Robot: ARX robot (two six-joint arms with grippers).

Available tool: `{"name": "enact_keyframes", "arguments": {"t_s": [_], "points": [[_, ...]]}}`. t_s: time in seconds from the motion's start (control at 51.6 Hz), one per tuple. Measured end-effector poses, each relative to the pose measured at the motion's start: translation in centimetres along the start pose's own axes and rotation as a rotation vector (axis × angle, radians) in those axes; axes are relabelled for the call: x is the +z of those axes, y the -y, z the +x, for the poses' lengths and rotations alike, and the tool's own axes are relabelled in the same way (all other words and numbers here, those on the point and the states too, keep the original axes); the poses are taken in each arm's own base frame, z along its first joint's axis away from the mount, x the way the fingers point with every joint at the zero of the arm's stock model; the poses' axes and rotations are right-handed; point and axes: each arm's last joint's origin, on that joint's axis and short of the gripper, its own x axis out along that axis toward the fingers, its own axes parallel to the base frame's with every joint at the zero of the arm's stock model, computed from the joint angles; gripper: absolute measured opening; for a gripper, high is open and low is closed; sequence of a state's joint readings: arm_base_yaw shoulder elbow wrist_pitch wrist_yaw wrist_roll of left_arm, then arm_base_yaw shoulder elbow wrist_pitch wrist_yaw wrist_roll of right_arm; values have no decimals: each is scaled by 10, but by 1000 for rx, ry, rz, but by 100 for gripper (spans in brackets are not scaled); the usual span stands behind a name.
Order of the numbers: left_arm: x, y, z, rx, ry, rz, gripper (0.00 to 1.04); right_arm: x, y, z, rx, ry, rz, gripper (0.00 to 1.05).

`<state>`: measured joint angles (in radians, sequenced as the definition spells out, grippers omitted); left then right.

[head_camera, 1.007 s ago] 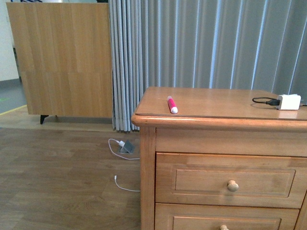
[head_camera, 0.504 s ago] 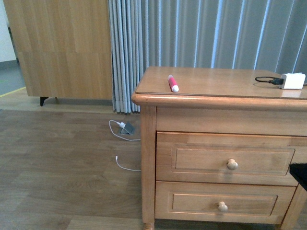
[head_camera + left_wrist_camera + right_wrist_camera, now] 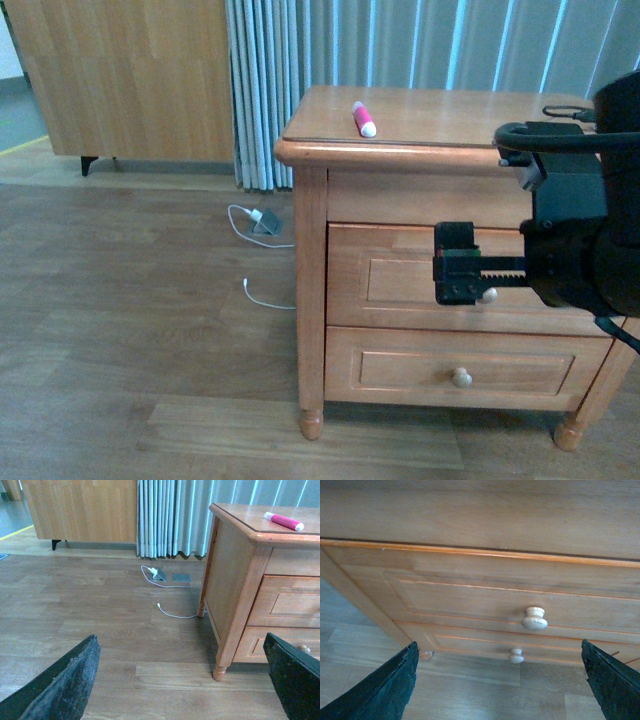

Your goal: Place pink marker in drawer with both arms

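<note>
My right gripper (image 3: 455, 264) is spread wide, holding nothing, with the drawer (image 3: 445, 592) knob (image 3: 534, 619) just ahead between its jaws. My left gripper (image 3: 181, 677) is wide open too.

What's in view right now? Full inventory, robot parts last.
pink marker: 1, pink-red, white cap, lying on dresser top near left front corner
dresser: 1, honey-brown wood
top drawer: 1, same wood, closed, light round knob
lower drawer: 1, closed, light knob
black cable: 1, dresser top, far right, partly hidden
curtain: 1, grey-blue, behind dresser
wooden cabinet: 1, light brown, back left
white cables: 2, on floor left of dresser
right gripper: 1, black, open, in front of top drawer's knob
left gripper: 1, black, open, above floor left of dresser
</note>
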<state>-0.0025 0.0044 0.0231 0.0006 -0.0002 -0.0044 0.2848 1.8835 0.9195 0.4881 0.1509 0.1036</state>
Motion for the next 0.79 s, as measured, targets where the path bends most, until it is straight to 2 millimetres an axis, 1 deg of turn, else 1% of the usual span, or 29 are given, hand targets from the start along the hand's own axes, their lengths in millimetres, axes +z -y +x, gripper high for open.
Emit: {"name": "enact_keyframes", "arguments": {"t_s": [0.058, 0.136, 0.291, 0.426, 0.542, 0.794], "points": [[0, 0, 0, 0, 0, 0, 99, -1, 0, 20, -24, -2, -1, 96], [0, 0, 0, 0, 0, 0, 99, -6, 1, 39, -45, -15, -5, 96], [0, 0, 0, 0, 0, 0, 99, -15, 7, 65, -81, -38, -3, 96], [0, 0, 0, 0, 0, 0, 99, -21, 15, 80, -106, -50, 4, 96], [0, 0, 0, 0, 0, 0, 99, -24, 20, 89, -122, -54, 11, 96], [0, 0, 0, 0, 0, 0, 99, -28, 23, 99, -132, -60, 13, 96]]}}
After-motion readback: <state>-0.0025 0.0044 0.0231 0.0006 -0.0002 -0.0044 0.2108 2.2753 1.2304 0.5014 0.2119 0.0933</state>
